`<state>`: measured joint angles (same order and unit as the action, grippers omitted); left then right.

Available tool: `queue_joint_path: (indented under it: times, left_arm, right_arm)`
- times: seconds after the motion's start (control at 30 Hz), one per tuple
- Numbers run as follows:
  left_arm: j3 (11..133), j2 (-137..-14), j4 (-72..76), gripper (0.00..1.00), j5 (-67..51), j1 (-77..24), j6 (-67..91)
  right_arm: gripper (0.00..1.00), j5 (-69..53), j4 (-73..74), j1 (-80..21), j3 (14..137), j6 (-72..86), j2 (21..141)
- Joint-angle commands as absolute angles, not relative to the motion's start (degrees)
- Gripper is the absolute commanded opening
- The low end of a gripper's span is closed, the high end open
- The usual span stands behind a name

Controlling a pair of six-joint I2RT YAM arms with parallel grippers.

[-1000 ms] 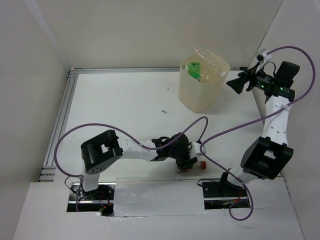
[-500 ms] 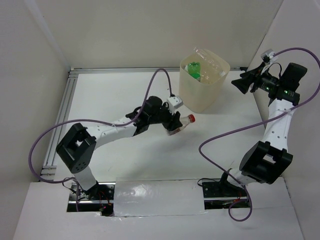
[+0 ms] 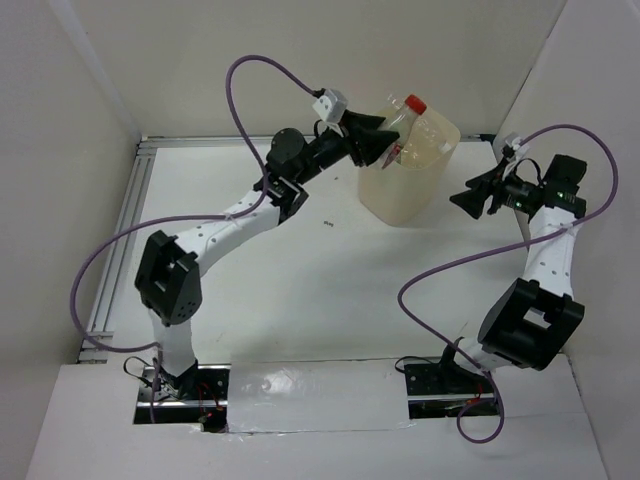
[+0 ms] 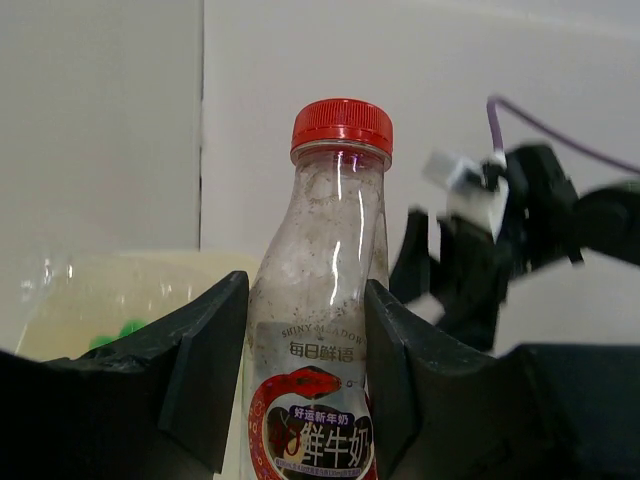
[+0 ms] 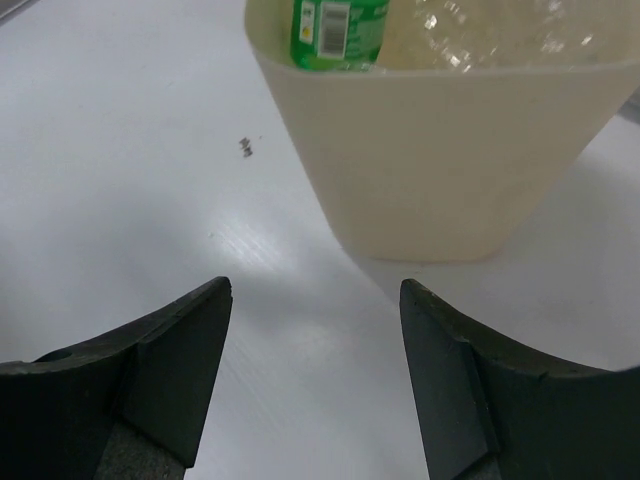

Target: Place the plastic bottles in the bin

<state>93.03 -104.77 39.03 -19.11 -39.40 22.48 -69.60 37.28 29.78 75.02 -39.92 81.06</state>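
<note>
here, left gripper [image 3: 390, 150] clamped on red-capped bottle [image 4: 318, 260] above bin [image 3: 405, 195] — right gripper [image 3: 462, 193] spread wide beside it

- I'd call this a robotics lab test cell: a bare white tabletop [image 3: 300, 290] boxed in by plain white panels [image 3: 250, 60] at the back and both sides of the frame.
- Aluminium rail [image 3: 125, 235] runs down the left edge.
- Two robot arms, left arm [image 3: 225, 222] and right arm [image 3: 548, 262], are mounted at the bottom edge, trailing loose purple cables [image 3: 100, 265].
- A white board [image 3: 315, 395] spans the bases, wiring exposed beside it.
- The props are staged: a cream bin [image 3: 400, 190] and a red-capped bottle [image 3: 408, 115], upper centre.
</note>
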Motion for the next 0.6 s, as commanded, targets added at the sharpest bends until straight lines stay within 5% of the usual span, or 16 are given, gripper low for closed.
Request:
queue_joint_path:
  times: [0.0,0.23,0.43,0.53,0.57]
  left_arm:
    - [98.69,-113.87,52.8,0.0,-14.08,-39.37,26.81]
    - [125.02,-130.22,50.72,0.0,-4.06,-41.31,28.75]
    - [133.51,-136.41,41.94,0.0,0.62,-43.24,22.16]
    - [133.51,-137.64,39.38,0.13,-0.08,-43.24,19.61]
    - [131.24,-137.64,38.85,0.25,-0.09,-43.24,19.08]
  right_arm:
    - [0.75,-69.7,46.99,29.88,71.65,-49.03,78.66]
    - [0.75,-65.32,65.73,29.88,62.59,-76.42,78.67]
    - [0.83,-63.63,68.2,29.36,58.28,-80.24,78.66]
    - [0.86,-63.63,67.5,29.36,57.66,-80.24,78.66]
    - [0.86,-63.63,67.5,29.36,57.66,-80.24,78.66]
